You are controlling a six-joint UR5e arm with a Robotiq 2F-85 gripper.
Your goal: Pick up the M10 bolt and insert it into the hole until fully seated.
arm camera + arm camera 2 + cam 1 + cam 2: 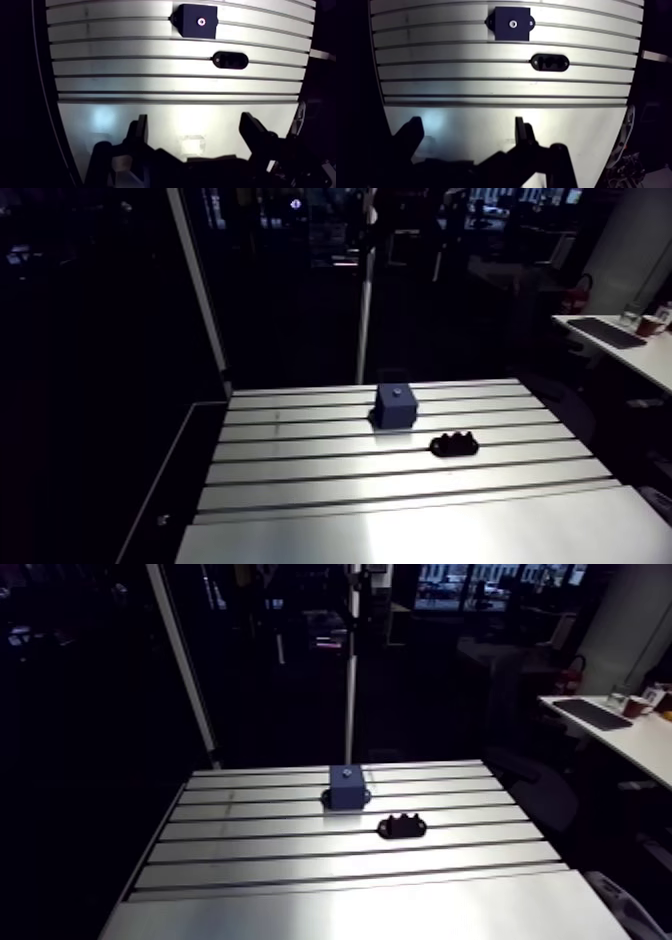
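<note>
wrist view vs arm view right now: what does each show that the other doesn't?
Wrist only: the gripper, fingers apart, nothing between them. Arm only: the blue block's side faces and the bumps on top of the black holder. Both: block with its top hole and holder, lying apart on the slotted table.

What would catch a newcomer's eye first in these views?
The dark blue block stands out on the bright slotted table, with a pale round spot on its top. Next comes the low black oval holder, lying apart from the block on the side nearer the arm. In the wrist view the fingers stand open and empty, well short of both.
</note>
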